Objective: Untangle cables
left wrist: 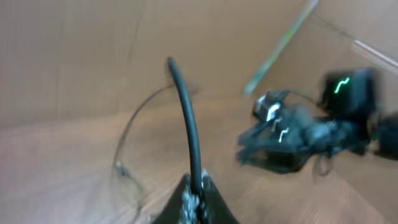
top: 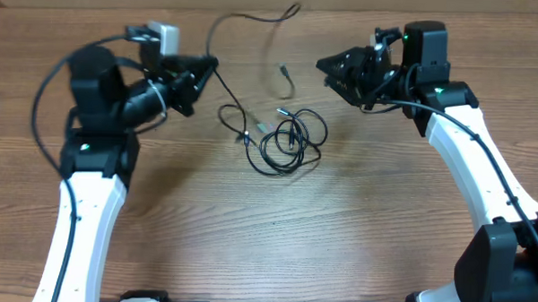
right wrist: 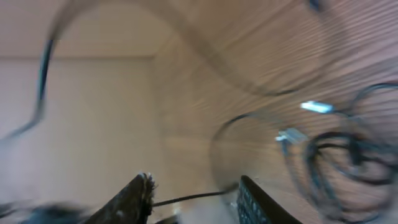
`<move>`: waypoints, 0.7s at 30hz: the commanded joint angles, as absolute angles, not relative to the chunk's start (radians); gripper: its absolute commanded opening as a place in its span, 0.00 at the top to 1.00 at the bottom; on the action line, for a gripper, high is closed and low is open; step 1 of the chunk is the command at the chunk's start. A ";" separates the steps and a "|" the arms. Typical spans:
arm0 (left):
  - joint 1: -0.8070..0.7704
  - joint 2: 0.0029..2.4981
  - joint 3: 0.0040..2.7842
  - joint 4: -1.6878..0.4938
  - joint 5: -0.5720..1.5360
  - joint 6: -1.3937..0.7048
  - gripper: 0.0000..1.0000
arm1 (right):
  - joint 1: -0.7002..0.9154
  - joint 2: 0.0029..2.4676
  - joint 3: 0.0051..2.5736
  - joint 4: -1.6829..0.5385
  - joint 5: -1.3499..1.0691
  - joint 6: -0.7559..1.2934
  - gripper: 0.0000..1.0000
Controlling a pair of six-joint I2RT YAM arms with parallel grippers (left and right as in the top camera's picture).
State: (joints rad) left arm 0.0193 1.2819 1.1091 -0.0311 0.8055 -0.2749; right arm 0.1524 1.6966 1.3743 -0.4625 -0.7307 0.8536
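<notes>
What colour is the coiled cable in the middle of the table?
The coiled cable is black, clearest overhead.

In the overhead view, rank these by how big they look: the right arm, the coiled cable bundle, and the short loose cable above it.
1. right arm
2. coiled cable bundle
3. short loose cable

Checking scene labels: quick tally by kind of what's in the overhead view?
Grippers: 2, left gripper and right gripper
Tangle of cables: 1, separate cords can't be counted
Total: 3
</notes>
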 commanded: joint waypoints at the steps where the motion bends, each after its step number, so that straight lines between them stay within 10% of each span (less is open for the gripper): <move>1: 0.052 1.218 1.132 0.092 0.877 -0.448 0.96 | 0.163 1.678 1.387 -0.519 -0.566 0.772 0.55; 21: 0.062 1.196 1.132 0.483 0.717 -0.710 0.96 | 0.278 1.686 1.346 -0.597 -0.506 0.701 0.31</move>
State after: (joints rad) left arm 0.0544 1.2041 1.1191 0.5049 0.7746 -0.6815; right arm 0.2440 1.6966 1.3533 -0.6014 -0.5381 0.7246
